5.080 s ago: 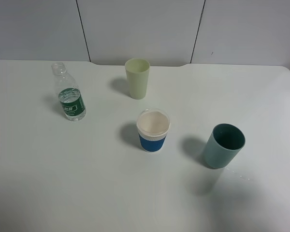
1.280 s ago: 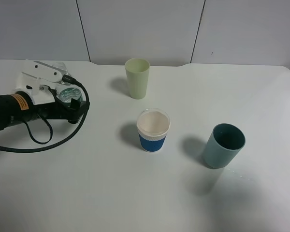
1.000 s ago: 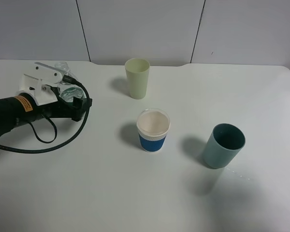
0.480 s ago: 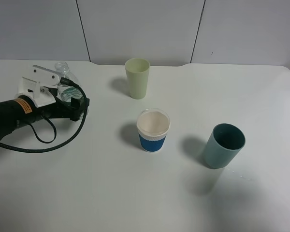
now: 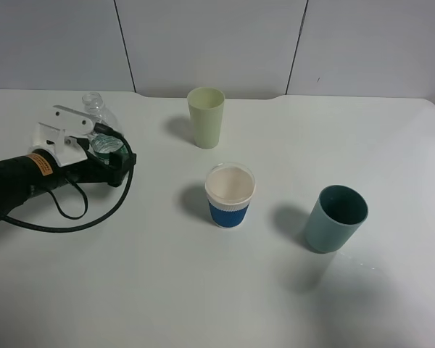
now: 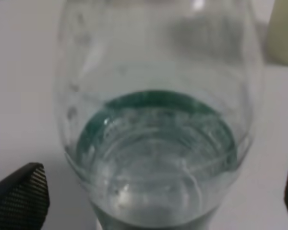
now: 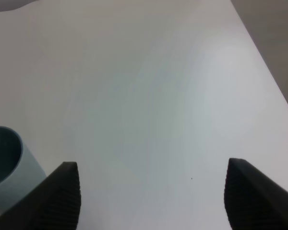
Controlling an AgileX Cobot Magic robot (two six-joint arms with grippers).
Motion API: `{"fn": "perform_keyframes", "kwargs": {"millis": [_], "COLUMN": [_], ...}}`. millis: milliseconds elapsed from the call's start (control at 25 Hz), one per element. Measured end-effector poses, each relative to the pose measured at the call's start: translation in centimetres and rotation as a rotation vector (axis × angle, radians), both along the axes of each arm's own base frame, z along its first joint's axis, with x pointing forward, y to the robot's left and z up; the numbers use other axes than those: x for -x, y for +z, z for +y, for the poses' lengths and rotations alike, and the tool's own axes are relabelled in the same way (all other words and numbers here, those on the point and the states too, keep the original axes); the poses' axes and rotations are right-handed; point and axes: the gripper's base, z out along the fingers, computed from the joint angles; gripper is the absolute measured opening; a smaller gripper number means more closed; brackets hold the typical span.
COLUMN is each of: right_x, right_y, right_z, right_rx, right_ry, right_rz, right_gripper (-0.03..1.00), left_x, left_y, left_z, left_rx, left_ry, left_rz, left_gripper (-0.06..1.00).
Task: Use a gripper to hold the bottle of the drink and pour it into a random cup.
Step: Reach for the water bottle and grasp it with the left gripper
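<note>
Exterior high view: left claw (image 5: 104, 142) released, straddling the bottle (image 5: 93, 102); pale green cup (image 5: 206, 117) and blue-banded cup (image 5: 230, 197) stand well apart.

pale green cup (image 5: 206, 116): upright, far side | teal cup (image 5: 336, 217): upright (right side)

White matte table (image 5: 203, 290) across most of the high view, back edge notched in the middle. Behind it, pale grey wall panels (image 5: 210, 43) parted by two dark seams (image 5: 124, 43). Soft, even light; faint shadows.
</note>
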Motion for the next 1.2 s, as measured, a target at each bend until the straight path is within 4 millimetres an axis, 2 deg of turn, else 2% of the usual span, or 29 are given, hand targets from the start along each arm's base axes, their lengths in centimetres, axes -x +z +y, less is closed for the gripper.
{"fn": "perform_keyframes", "kwargs": {"millis": [440,760,840,960,1000,1200], "right_x": [0.0,0.0,0.0,0.0,0.0,0.0], "right_y": [0.0,0.0,0.0,0.0,0.0,0.0], "right_z": [0.0,0.0,0.0,0.0,0.0,0.0], "right_rx": [0.000,0.001,0.001,0.001,0.001,0.001], "right_ry": [0.000,-0.001,-0.001,-0.001,-0.001,-0.001], "right_rz": [0.000,0.000,0.000,0.000,0.000,0.000], "right_gripper": [0.63,0.63,0.63,0.63,0.63,0.63], "left_x": [-1.4,-1.4,-1.4,-1.4,-1.4,-1.4], "left_y": [0.5,0.0,-0.1,-0.6,-0.6,-0.5], "left_z": [-0.4,-0.4,-0.4,-0.4,-0.4,-0.4], "left_rx": [0.008,0.006,0.005,0.001,0.004,0.053], "left_ry": [-0.014,-0.014,-0.014,-0.013,-0.012,0.011], "left_rz": [-0.045,-0.030,-0.024,-0.007,-0.005,0.013], "left_gripper": [1.00,0.98,0.84,0.49,0.47,0.50]}}
